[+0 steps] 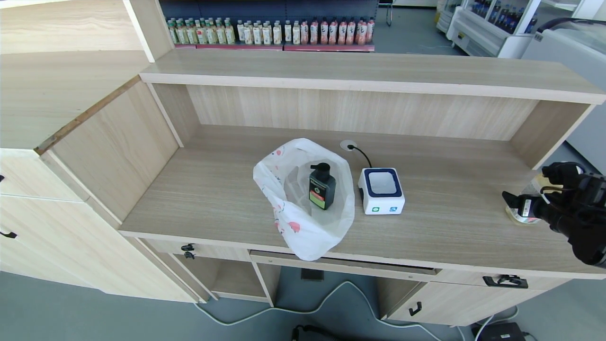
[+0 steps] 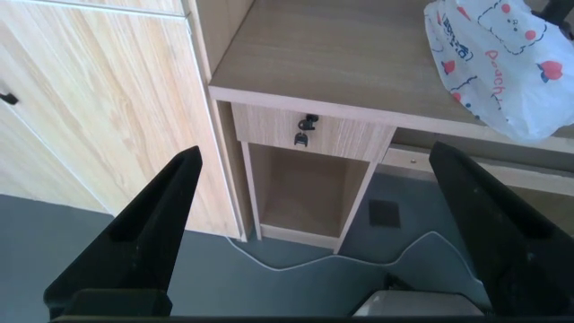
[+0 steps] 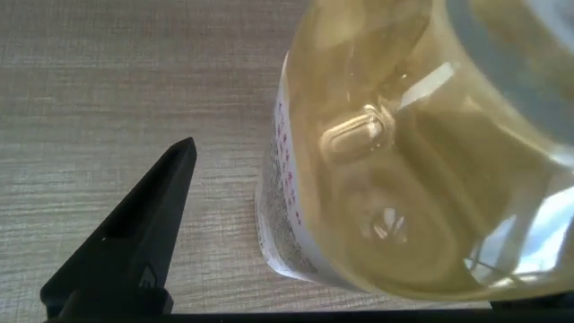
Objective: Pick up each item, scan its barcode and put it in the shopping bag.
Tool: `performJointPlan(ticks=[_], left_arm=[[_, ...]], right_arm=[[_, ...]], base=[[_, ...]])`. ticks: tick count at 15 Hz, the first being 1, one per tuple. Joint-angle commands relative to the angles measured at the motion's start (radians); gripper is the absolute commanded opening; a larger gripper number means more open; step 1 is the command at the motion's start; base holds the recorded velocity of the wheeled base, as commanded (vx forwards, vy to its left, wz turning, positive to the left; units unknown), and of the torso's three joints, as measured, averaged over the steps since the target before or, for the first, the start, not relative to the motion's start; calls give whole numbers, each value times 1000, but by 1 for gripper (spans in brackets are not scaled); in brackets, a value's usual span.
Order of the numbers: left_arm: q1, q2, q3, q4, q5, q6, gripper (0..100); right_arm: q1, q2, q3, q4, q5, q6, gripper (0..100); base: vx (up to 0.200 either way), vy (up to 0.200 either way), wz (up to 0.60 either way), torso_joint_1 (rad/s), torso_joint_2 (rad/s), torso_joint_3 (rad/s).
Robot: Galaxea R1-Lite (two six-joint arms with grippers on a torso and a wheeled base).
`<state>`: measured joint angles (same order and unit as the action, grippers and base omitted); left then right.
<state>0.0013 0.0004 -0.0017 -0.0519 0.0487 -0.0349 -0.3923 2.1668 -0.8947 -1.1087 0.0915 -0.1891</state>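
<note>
A pale wooden shop counter [image 1: 450, 222] stood in front of shelves of drinks [image 1: 270, 32]. The right claw [image 1: 520, 204] was at the counter's 3 o'clock end. It was open at a clear plastic bottle of yellow liquid [image 3: 395, 152] standing on the wood. One finger [image 3: 134, 242] was beside the bottle, not touching it.

At 9 o'clock from there sat the white box scanner with a blue-edged window [image 1: 381, 191]. Next came the white plastic shopping bag with red pictures [image 1: 303, 222]. A dark pump bottle [image 1: 322, 187] was already inside.

The left claw [image 2: 314, 152] hung open and empty near the counter's 7 o'clock corner.

I think one item was done. The yellow bottle was yet to be grabbed, scanned and bagged.
</note>
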Motion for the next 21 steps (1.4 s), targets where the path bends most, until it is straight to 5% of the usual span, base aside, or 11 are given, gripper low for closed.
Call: performJointPlan(ticks=[1, 2, 3, 17, 20, 21], left_arm=[[0, 0, 0, 0, 0, 0, 100], [0, 0, 0, 0, 0, 0, 100], [0, 0, 0, 0, 0, 0, 100], [0, 0, 0, 0, 0, 0, 100], [0, 0, 0, 0, 0, 0, 100], [0, 0, 0, 0, 0, 0, 100]], right_arm=[[3, 30, -46, -10, 2, 7, 100], [3, 38, -55, -23, 8, 7, 100], [1, 56, -81, -46, 7, 0, 0], [44, -36, -116, 0, 24, 20, 0], [121, -384, -110, 366, 183, 231, 0], [179, -588, -135, 601, 363, 385, 0]], base=[[0, 0, 0, 0, 0, 0], [0, 0, 0, 0, 0, 0], [0, 0, 0, 0, 0, 0], [0, 0, 0, 0, 0, 0], [0, 0, 0, 0, 0, 0], [0, 0, 0, 0, 0, 0]])
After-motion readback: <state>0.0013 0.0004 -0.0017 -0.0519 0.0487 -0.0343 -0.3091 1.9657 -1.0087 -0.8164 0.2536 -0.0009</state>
